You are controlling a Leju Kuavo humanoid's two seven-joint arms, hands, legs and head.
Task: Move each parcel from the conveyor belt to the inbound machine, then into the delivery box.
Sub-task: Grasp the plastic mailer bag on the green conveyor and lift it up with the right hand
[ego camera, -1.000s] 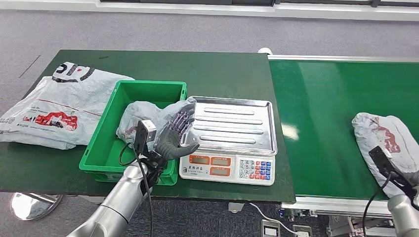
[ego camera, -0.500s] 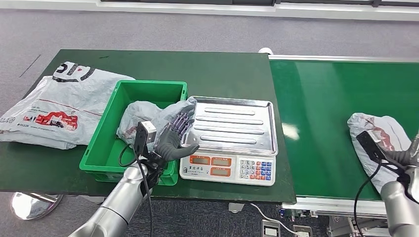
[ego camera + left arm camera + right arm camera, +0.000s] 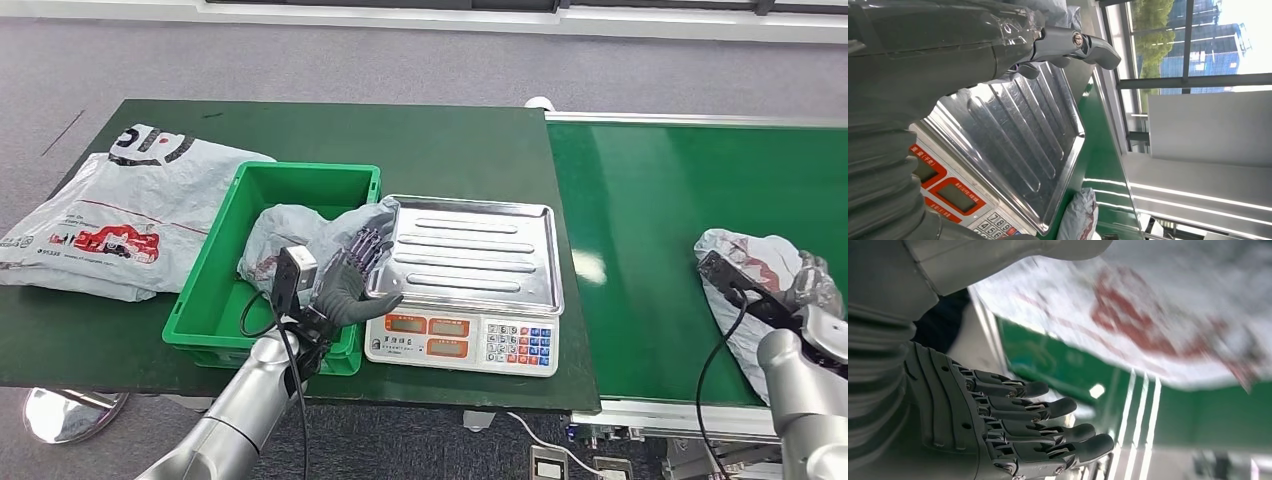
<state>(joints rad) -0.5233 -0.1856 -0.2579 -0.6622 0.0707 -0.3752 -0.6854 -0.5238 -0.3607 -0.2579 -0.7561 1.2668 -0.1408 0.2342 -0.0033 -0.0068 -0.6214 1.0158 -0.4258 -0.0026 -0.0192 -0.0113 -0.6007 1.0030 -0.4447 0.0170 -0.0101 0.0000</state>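
The left hand [image 3: 352,282] hangs over the edge of the green box [image 3: 215,300], by the scale [image 3: 470,270]. Its fingers [image 3: 366,245] are spread and hold nothing. One grey parcel [image 3: 290,235] lies in the box. The right hand [image 3: 998,425] is beside another parcel [image 3: 745,262] on the green belt [image 3: 650,220], fingers [image 3: 1048,407] apart, gripping nothing.

Grey parcel [image 3: 752,275] with red print on green belt [image 3: 650,220]; green box [image 3: 215,290]; silver scale tray [image 3: 470,250].
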